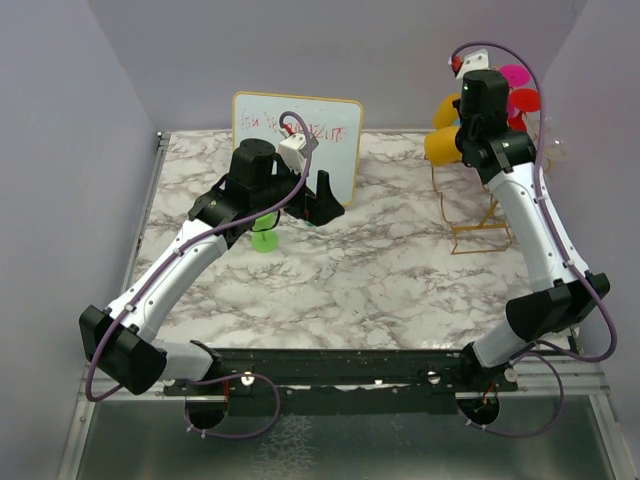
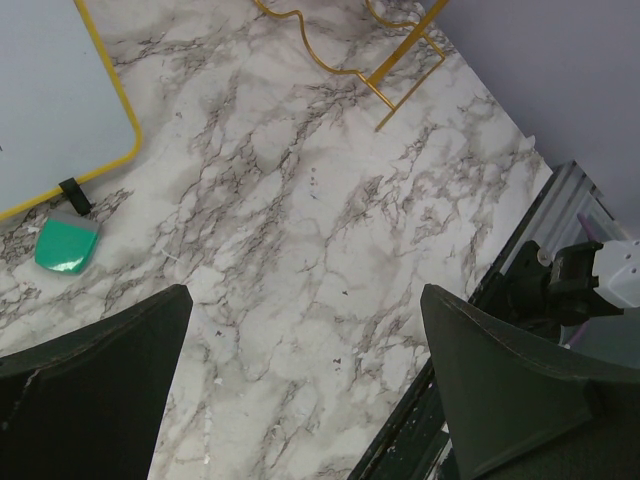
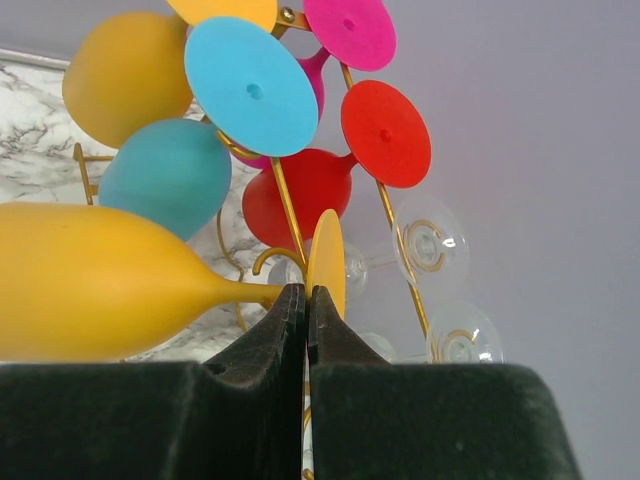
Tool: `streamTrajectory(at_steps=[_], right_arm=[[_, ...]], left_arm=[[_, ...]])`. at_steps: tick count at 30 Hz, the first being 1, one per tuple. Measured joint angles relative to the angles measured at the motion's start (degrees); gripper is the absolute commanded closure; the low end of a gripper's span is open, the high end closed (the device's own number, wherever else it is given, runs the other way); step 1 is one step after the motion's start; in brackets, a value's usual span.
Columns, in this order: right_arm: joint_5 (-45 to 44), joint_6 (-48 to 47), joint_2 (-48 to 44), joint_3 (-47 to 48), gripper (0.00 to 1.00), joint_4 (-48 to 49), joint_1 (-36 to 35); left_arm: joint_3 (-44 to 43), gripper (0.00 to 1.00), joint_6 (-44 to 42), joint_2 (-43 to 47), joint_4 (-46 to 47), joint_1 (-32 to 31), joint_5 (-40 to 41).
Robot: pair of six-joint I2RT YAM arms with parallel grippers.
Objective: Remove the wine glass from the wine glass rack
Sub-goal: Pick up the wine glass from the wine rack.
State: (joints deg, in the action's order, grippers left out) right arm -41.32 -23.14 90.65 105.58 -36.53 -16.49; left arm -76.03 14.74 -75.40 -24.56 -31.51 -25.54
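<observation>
1. The right gripper (image 3: pixel 305 300) was pressed together on the thin stem of the yellow wine glass (image 3: pixel 100 280), right beside its foot. That is probably the only slim part it could pinch.
2. That glass lay sideways on the gold rack (image 3: pixel 285 205), at the far right of the desk (image 2: pixel 300 200), with its bowl pointing away from the wire. It hung by its foot, so it would likely have to slide out along the hook rather than lift straight up.
3. A blue glass (image 3: pixel 250 85), a red glass (image 3: pixel 385 133) and clear glasses (image 3: pixel 430 245) crowded the same rack, leaving little room for the move.
4. The left gripper (image 2: pixel 305 300) hovered over bare desk near the whiteboard (image 2: pixel 50 100), spread wide and empty, seemingly waiting out of the way.
5. The hook under the yellow foot was hidden behind the right gripper, so I could not tell whether the foot was seated in it.
6. A green thing (image 2: pixel 65 250) by the whiteboard was half hidden under the left arm in the top view, but its shape was that of a wine glass.
</observation>
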Motion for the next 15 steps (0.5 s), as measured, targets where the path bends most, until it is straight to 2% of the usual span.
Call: streamTrajectory(at_steps=[15], right_arm=[[-0.3, -1.3, 2.1, 3.5, 0.99, 0.0, -1.4]], left_arm=[[0.0, 0.01, 0.0, 0.0, 0.0, 0.0, 0.0]])
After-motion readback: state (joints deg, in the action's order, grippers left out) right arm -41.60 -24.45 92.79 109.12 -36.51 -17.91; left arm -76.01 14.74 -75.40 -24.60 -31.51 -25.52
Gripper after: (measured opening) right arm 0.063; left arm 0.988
